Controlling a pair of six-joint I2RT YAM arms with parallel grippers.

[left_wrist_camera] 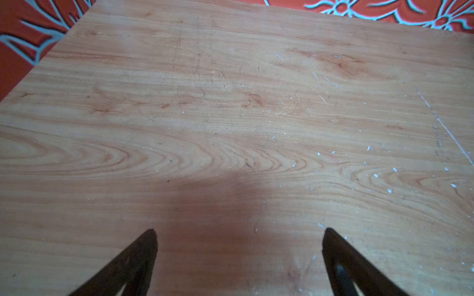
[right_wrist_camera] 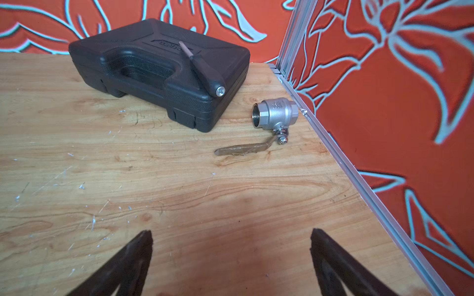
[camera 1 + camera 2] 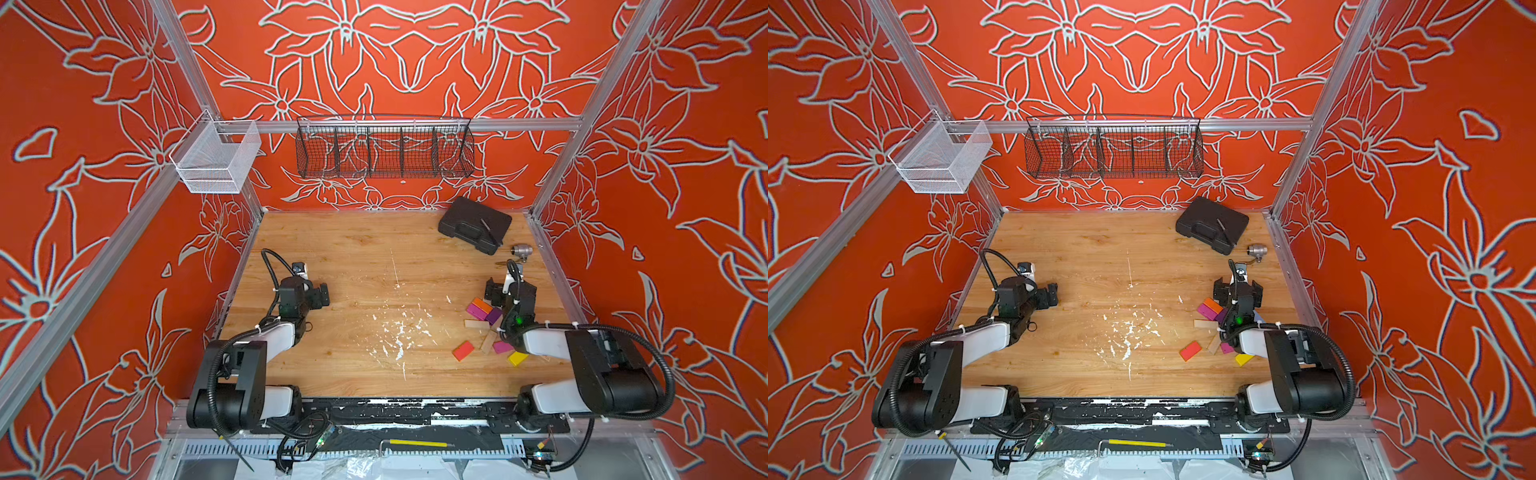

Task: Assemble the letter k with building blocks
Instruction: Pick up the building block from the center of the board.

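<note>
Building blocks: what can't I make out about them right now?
Top views: the right arm covers part of the purple block and lower magenta block; more may lie beneath.
Top views: any print on the plain wood blocks is too small.
Wrist views: no blocks in frame.

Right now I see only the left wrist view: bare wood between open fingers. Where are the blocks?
Observer: The blocks lie scattered on the right side of the table, near the right gripper.
Operator: Does that gripper hold one?
Observer: No, it is open and empty, over bare wood.
Operator: Is something else near it?
Observer: A black case and a valve, in the far right corner.
</note>
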